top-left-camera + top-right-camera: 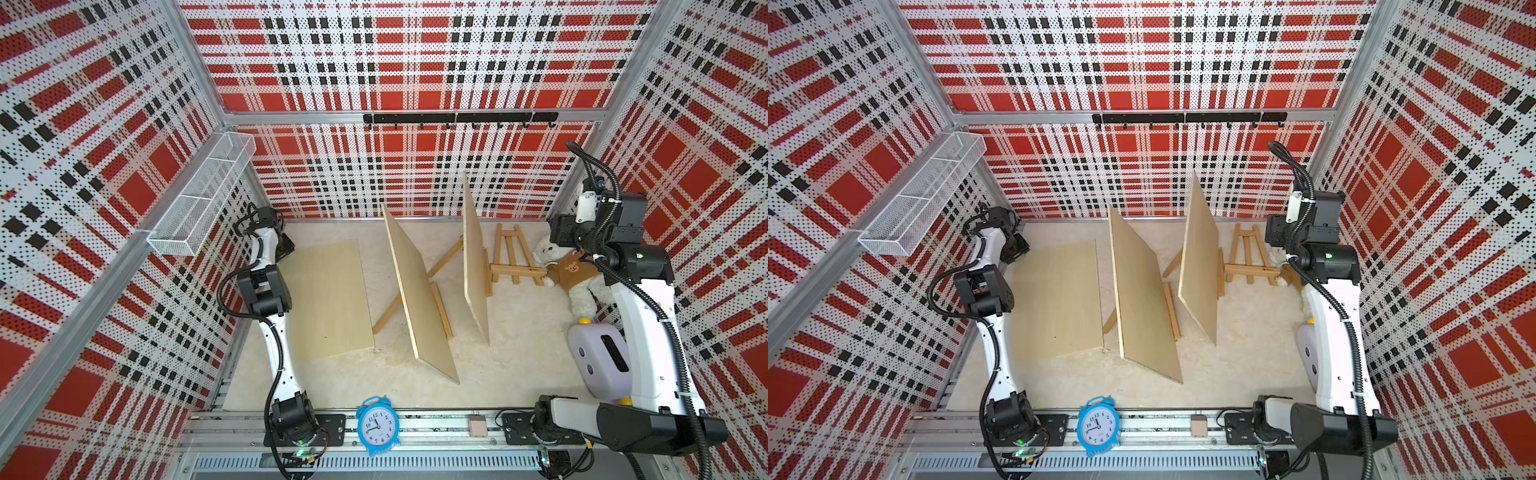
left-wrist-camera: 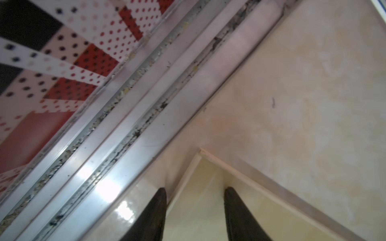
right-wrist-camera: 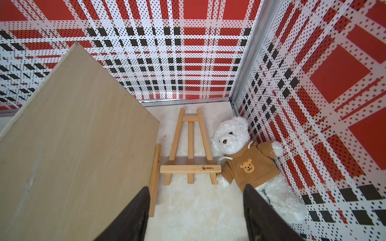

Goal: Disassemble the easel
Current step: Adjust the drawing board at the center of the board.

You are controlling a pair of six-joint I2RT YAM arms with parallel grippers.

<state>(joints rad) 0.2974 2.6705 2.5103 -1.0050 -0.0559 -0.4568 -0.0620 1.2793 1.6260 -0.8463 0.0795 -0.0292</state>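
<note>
Two light wooden A-frame easels stand mid-surface, each carrying a large pale plywood sheet. The middle board (image 1: 415,291) leans on a frame whose rear leg (image 1: 386,316) pokes out behind it, and the right board (image 1: 473,266) rests on the ledge strip (image 3: 155,177) of its own frame. A small bare wooden easel (image 3: 190,146) lies flat towards the back right corner, just beside a white teddy bear (image 3: 246,162) in a brown hoodie. A third pale sheet, the flat board (image 1: 328,299), lies at the left of the cream stone-look surface (image 1: 519,353). The right tool (image 3: 196,187) hangs high up near the bare easel, its fingers wide apart and empty. The left tool (image 2: 194,189) sits low over a corner of the flat board, fingers parted, gripping nothing. The likely trouble is a topple. Both upright boards seem only to lean, so a brush from the right tool could tip the right board onto the middle board. A one-sided pinch on a sheet that broad could also let it swing and drag its easel over.
</note>
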